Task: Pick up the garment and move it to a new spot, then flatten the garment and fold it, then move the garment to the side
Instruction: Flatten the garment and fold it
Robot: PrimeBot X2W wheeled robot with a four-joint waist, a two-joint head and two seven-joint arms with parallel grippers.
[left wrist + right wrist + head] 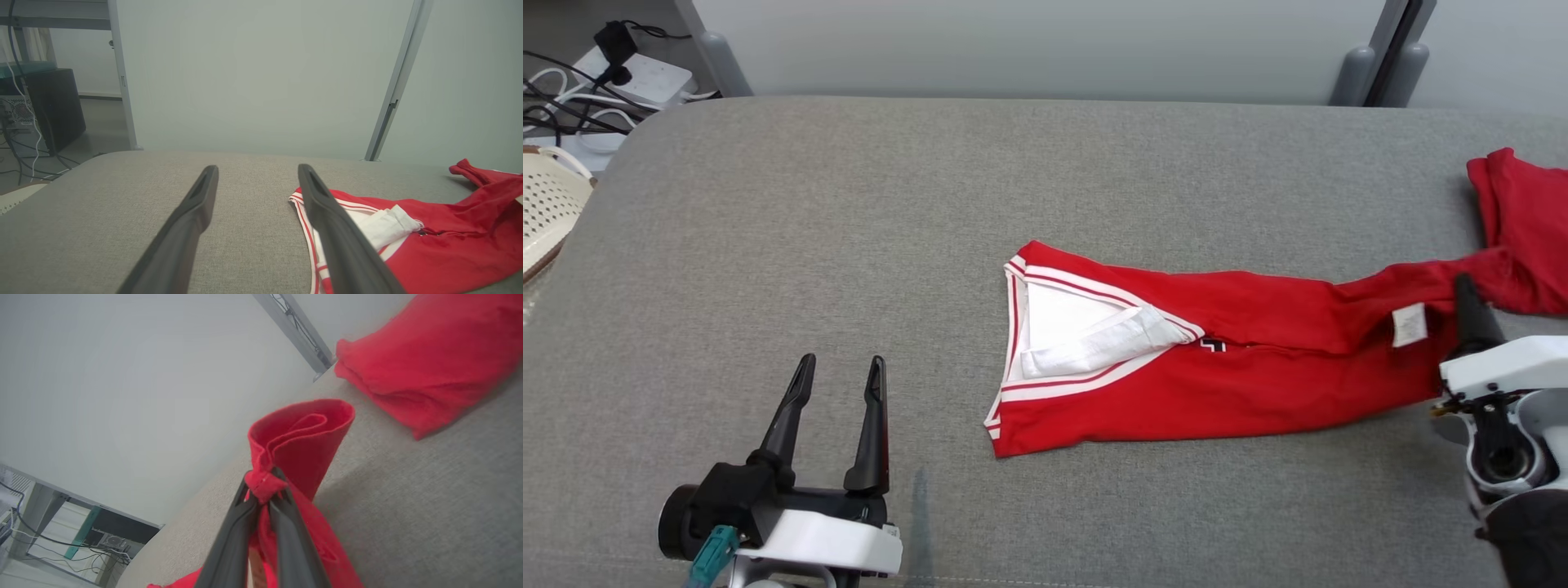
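A: Where is the garment [1217, 359] now?
B: It lies stretched over the right half of the grey padded surface [849, 204], with its white-trimmed neck toward the middle. The right gripper [263, 486] is clamped on a bunch of the red cloth, near the white label [1410, 324].
A: And the left gripper [841, 371]?
B: Its fingers stand apart, well away from the cloth, and they hold nothing.
A: Which step is this?
B: I judge it is the folding. The next move calls for bringing the held end over toward the neck without losing the pinch.
A: And around?
B: A pale wall [1045, 41] is behind. A basket [547, 212] and a power strip [637, 73] are at the left.
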